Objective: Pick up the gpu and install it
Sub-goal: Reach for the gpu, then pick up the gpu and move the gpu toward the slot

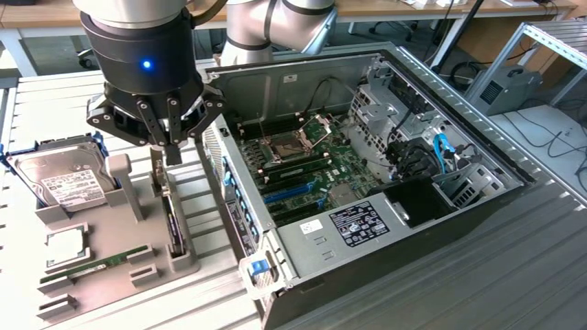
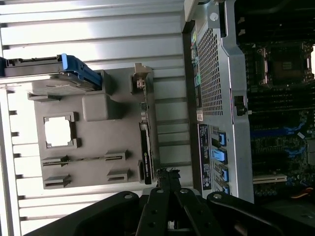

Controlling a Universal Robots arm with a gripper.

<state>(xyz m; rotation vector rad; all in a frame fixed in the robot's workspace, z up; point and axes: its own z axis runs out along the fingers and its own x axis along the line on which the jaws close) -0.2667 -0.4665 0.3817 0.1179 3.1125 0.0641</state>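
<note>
Away from the tool toward the exterior view's left, the hard drive point(image 1: 64, 182) sits in the grey holder point(image 1: 119, 206). Just below the tool point(image 1: 170, 142), the gpu point(image 1: 172, 230) stands on edge in its slot, not lifted. The tool's fingers are pressed together, gripping nothing. We judge that lowering like this would jab the card's top edge instead of straddling it. Close on the tool's right side, the open case point(image 1: 266, 82) could snag the card.
</note>
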